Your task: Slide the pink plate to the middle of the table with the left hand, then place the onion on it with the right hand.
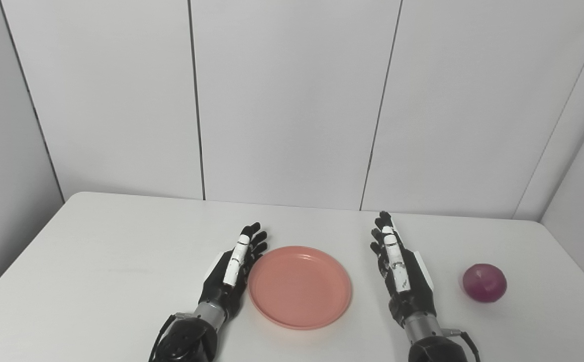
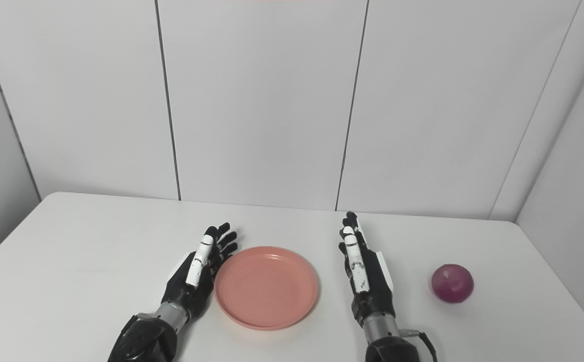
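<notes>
A round pink plate (image 1: 299,286) lies flat on the white table (image 1: 121,241), near its front middle. My left hand (image 1: 234,271) hovers open just beside the plate's left rim, fingers stretched forward and close to the edge. A purple-red onion (image 1: 484,283) sits on the table at the right. Between plate and onion, my right hand (image 1: 400,266) hovers open above the table, edge down, fingers straight and holding nothing, clear of both. The same layout shows in the right eye view: plate (image 2: 267,286), onion (image 2: 453,283).
White wall panels (image 1: 292,100) rise right behind the table's far edge. The table's right edge runs close past the onion. Bare tabletop spreads to the left of my left hand and behind the plate.
</notes>
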You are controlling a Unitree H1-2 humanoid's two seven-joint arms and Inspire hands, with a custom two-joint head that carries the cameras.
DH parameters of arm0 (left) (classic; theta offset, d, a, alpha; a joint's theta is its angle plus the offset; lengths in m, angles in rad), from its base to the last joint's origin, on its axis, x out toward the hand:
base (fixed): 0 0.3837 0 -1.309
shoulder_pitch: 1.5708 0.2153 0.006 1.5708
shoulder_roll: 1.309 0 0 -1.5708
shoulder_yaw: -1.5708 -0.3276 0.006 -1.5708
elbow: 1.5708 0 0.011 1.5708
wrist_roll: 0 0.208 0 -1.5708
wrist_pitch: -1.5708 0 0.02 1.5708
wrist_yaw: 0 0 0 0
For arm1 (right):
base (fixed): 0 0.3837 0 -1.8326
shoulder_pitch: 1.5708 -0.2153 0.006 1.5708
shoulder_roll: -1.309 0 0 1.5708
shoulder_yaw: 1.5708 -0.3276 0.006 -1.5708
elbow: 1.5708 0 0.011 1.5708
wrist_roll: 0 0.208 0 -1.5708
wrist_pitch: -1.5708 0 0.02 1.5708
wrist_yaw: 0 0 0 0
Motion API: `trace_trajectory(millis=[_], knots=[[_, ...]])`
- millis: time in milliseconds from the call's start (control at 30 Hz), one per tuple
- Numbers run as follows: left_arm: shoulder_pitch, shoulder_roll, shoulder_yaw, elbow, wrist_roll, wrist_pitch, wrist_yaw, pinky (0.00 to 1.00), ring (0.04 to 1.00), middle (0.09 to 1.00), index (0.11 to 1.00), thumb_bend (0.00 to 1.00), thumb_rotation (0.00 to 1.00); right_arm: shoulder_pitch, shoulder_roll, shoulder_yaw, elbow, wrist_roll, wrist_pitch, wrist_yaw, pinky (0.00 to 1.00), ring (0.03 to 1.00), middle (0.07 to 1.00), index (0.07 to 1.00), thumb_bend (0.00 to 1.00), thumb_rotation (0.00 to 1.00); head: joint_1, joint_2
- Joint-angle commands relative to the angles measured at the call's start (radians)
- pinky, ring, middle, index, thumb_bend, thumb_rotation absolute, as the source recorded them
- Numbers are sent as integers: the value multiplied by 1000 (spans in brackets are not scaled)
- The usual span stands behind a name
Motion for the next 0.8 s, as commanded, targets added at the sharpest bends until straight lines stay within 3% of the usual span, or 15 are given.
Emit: trace_trajectory(millis=[0, 500, 767], knots=[[-36, -7, -4, -20, 10, -35, 2, 986, 967, 969, 966, 648, 1000, -43, 5, 0, -23, 5, -12, 0, 1000, 1000, 1000, 1000, 446, 983, 0, 0], [-28, -13, -7, -26, 6, -48, -1, 1000, 972, 971, 968, 641, 1000, -43, 5, 4, -30, -7, -7, -9, 1000, 1000, 1000, 1000, 452, 991, -21, -1], [-24, -5, -11, -28, -7, -45, -27, 1000, 984, 980, 976, 636, 1000, -56, -4, -7, -39, -40, 9, -42, 1000, 1000, 1000, 1000, 470, 997, -77, -4]])
